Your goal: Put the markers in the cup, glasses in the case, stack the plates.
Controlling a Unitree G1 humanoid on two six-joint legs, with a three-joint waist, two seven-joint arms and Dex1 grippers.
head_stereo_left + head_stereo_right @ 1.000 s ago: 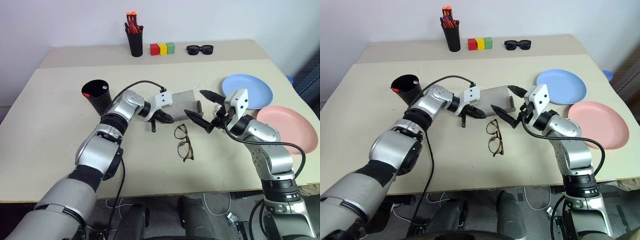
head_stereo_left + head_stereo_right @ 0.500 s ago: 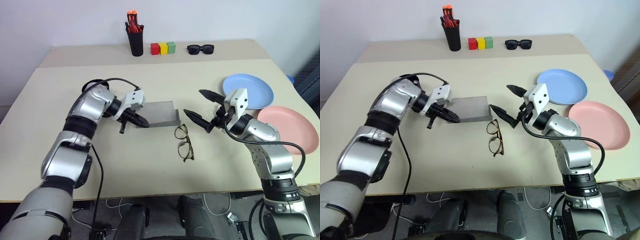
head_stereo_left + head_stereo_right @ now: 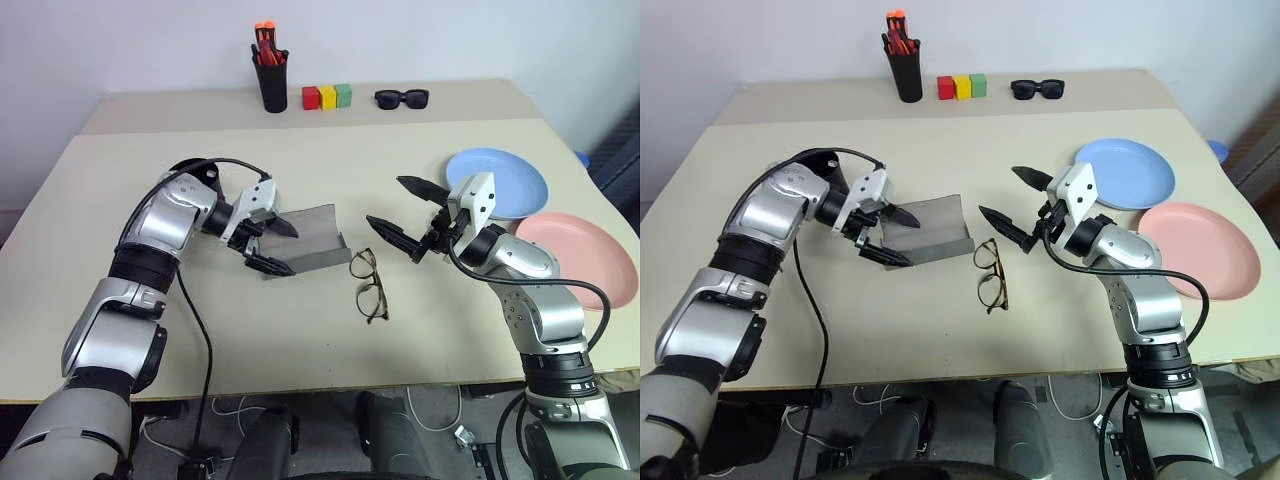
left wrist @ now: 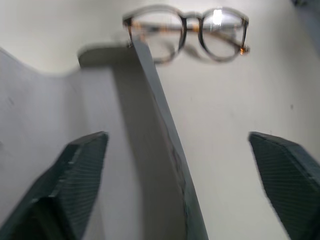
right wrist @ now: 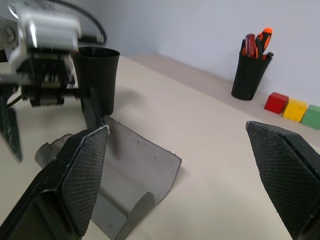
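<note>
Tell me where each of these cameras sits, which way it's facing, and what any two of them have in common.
Left and right eye views: on the head, looking forward and down over the table; both arms, left gripper and right gripper open.
Left wrist view: on the left wrist, looking along its fingers past the case to the glasses.
Right wrist view: on the right wrist, looking across the table at the case, cup and left gripper; its own fingers frame it.
Shared: both wrist views see the case.

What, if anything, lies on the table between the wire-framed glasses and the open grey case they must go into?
Nothing visible. The glasses lie on bare table just beside the case, whose flap stands raised at its far side.
</note>
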